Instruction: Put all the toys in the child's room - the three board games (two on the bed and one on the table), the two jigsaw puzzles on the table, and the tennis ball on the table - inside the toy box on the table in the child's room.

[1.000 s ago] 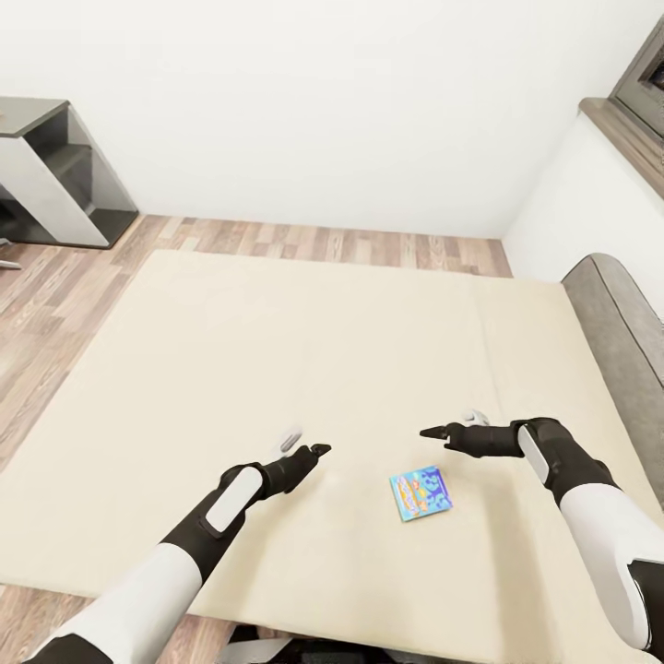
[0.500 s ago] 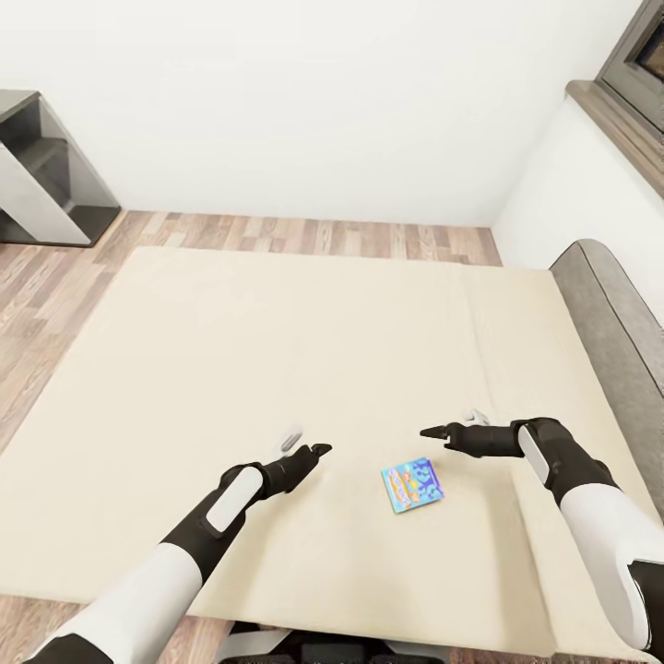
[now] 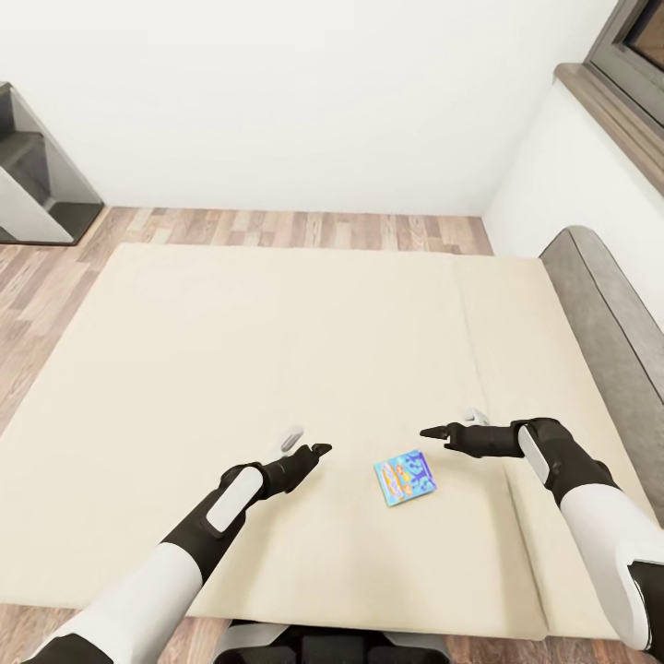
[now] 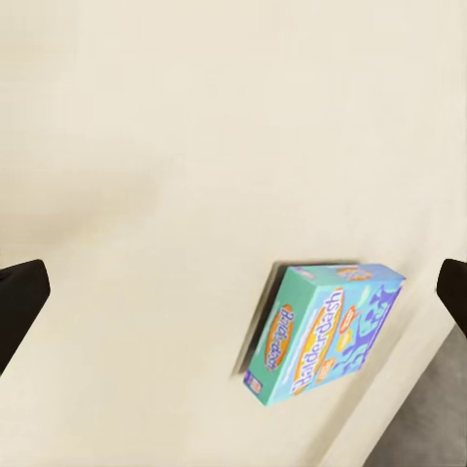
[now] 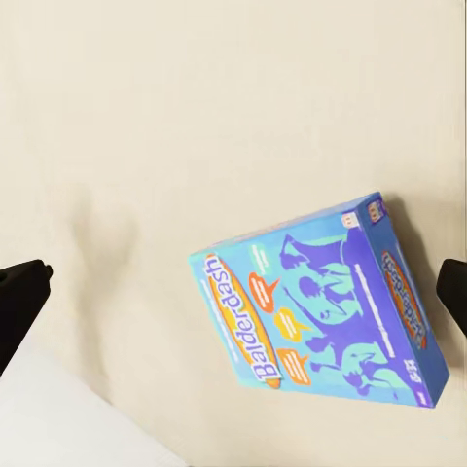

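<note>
1. Mattress (image 3: 231, 387) of the bed, plain beige, spread wide under both arms in the head view, with a dark grey headboard (image 3: 609, 314) along its right side.
2. Beyond the far edge of the bed, a strip of light wood-plank floor (image 3: 277, 226), then a white wall (image 3: 304, 92).
3. At far left on the floor, part of a grey and white shelf unit (image 3: 37, 194); at upper right, a dark window frame (image 3: 627, 65) above a brown ledge.
4. On the mattress, lying flat and slightly askew, one mostly blue board game (image 3: 405, 476), printed "Balderdash" in blue on a yellow and orange band.
5. Placed between the two grippers, near the front edge of the bed, closer to the right gripper than to the left.
6. Left gripper (image 3: 304, 444) held over the mattress just left of the box, apart from it; fingers spread wide, nothing between them, black tips (image 4: 17, 302) at the two sides of the left wrist view with the box (image 4: 326, 331) off-centre.
7. Right gripper (image 3: 452, 429) pointing inward just above and right of the box, not touching it; fingers likewise parted and empty, black tips (image 5: 19, 297) at both edges of the right wrist view, the box (image 5: 326, 302) lying between them on the beige surface.
</note>
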{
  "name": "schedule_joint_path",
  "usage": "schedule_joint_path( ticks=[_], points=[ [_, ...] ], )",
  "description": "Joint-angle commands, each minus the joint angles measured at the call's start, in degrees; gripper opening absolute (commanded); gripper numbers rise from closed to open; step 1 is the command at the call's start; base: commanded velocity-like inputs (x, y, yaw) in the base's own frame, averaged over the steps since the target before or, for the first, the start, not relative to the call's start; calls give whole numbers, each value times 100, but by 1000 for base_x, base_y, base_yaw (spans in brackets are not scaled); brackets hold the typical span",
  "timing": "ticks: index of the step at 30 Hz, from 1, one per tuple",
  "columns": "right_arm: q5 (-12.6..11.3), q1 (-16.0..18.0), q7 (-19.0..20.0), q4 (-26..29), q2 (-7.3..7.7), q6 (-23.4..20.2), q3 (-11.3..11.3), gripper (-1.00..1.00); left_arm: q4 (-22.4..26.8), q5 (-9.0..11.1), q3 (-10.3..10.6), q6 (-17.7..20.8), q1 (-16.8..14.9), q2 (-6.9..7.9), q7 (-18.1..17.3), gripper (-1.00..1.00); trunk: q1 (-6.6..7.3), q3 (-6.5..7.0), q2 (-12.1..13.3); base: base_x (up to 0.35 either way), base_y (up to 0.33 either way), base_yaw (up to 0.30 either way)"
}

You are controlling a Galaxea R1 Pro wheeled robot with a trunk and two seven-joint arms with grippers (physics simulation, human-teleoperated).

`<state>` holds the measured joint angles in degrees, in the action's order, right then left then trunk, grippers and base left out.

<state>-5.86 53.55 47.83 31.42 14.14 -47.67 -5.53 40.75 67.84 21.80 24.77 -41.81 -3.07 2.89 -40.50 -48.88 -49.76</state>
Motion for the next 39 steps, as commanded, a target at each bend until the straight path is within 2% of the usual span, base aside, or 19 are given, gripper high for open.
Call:
schedule_joint_path(
  ticks=[1, 20, 39],
  points=[
    [-38, 2, -8, 0, 1, -41, -8, 100, 6, 53, 9, 10, -2, 2, 30, 100, -1, -11, -4, 0, 0, -44],
    [-46, -22, 6, 4, 1, -34, -5, 100, -48, 55, 1, -3, 4, 1, -3, 100, -1, -66, -4, 0, 0, -14],
    [-46, -28, 11, 4, 1, -32, -1, 100, -55, 79, 8, 1, 1, -12, -32, 100, -1, -210, -4, 0, 0, -1]
  ],
)
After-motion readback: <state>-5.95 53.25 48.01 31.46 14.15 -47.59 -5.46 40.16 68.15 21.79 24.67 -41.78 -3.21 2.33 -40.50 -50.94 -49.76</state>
